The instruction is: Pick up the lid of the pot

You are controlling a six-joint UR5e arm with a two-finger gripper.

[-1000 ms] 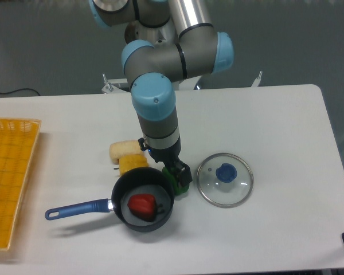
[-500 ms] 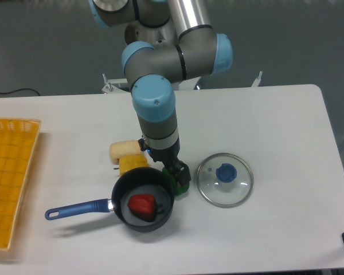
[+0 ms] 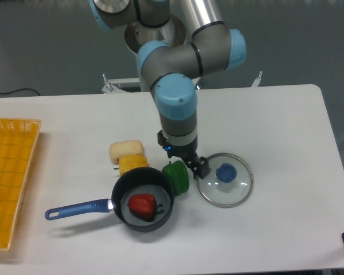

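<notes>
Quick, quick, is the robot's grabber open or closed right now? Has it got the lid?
Gripper: open, holding nothing; the lid lies on the table.

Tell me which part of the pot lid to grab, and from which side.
Take the blue knob, coming straight down from above with a finger on either side. The lid lies flat with the knob standing up near its middle, so that looks like the best hold. The rim seems a poorer choice, with the green pepper close by.
</notes>
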